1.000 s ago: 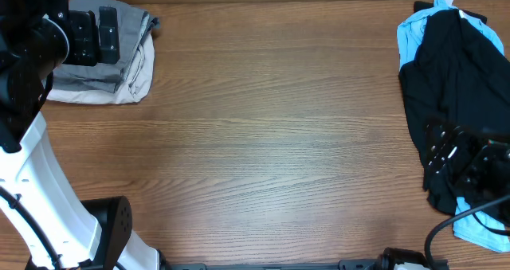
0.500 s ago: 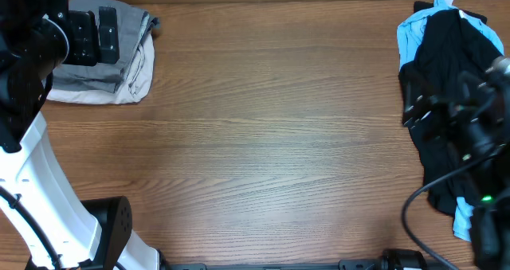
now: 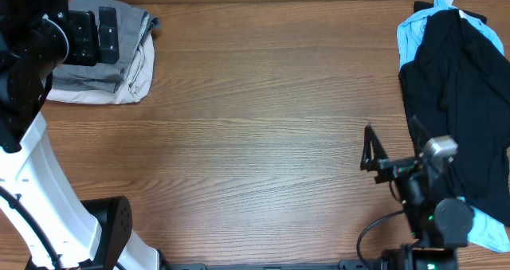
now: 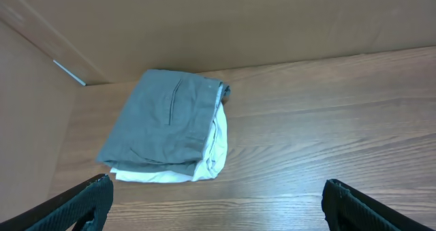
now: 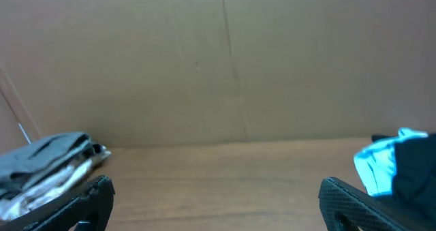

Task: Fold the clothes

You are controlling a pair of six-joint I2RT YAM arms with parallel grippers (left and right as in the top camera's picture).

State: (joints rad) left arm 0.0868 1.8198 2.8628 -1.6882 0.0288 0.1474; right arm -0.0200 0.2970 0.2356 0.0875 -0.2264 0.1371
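**Black garment** (image 3: 458, 95): a loose, unfolded heap at the bench (image 3: 263, 127) edge, lying over a light-blue garment (image 3: 410, 35). Judged next for folding.

**Grey shorts** (image 4: 163, 118), folded, on beige shorts (image 4: 214, 146): far across the bench from the black garment. Left jaws above them, spread, holding nothing.

**Right jaws:** spread, empty, just beside the black garment.

**Handling:** pinch one outer edge, drag it onto bare wood and flatten it before folding. Avoid snagging the blue layer.

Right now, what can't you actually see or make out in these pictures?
- Overhead: the left arm covers part of the grey shorts; the beige shorts beneath show only an edge.
- Overhead: the black garment buries most of the light-blue garment; the right arm and the frame edge hide more.
- Right wrist: both piles are cut off at the sides.
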